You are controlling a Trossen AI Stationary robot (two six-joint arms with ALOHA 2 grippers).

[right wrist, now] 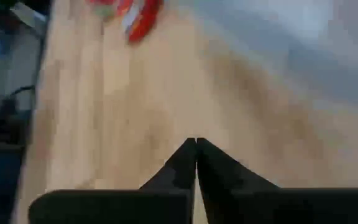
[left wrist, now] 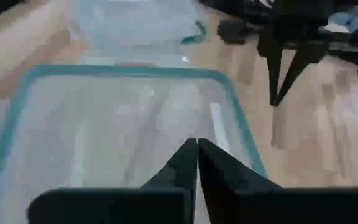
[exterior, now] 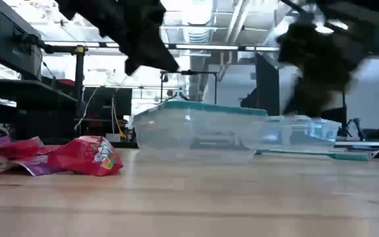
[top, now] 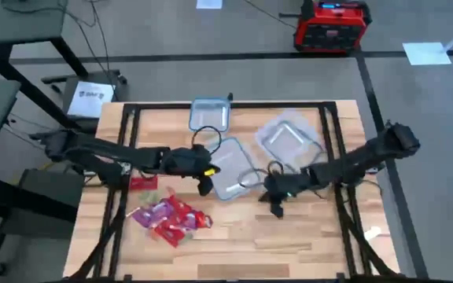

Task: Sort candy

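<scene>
Left hand together, right hand together; candy heaped, shiny red, pink, magenta

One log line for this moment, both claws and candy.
left claw: shut, over clear plastic tub | right claw: shut, over bare wood | red and pink wrapped candy: piled, unsorted

— What colours do we see in the candy?
— Shiny red, pink and magenta wrappers; one red piece carries pale lettering.
— And the tubs?
— We see the middle container clear with a teal-blue rim, the far container likewise.
— The table?
— Light wood, striped by plank grain, framed in black.
— The arms?
— Black, like the left gripper and right gripper. Beyond the table we see a red box on grey floor.
</scene>
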